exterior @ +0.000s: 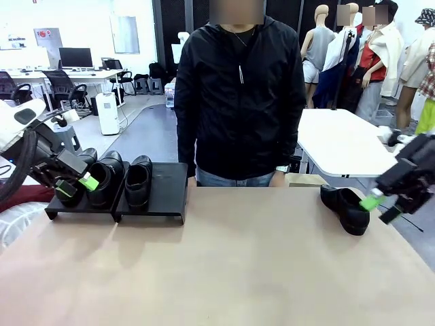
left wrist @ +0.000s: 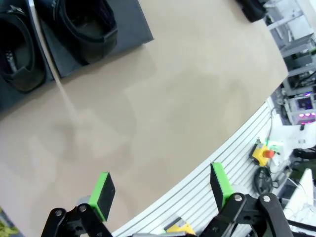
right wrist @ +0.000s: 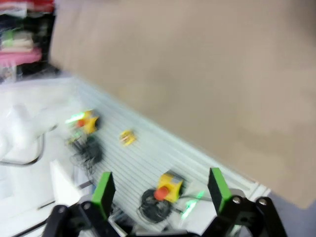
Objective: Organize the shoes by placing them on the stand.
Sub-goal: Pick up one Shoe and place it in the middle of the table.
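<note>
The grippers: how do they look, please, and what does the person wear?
Both the left gripper and right gripper are black linkage jaws with bright green pads on white arms with black cabling. The person's jacket is black, zipped, long-sleeved.

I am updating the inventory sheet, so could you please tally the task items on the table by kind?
Shoes on the stand: 3, at and
Shoes loose on the table: 1
Stand platforms: 2, left and right
Total: 6 items, 4 shoes and 2 platforms
</note>
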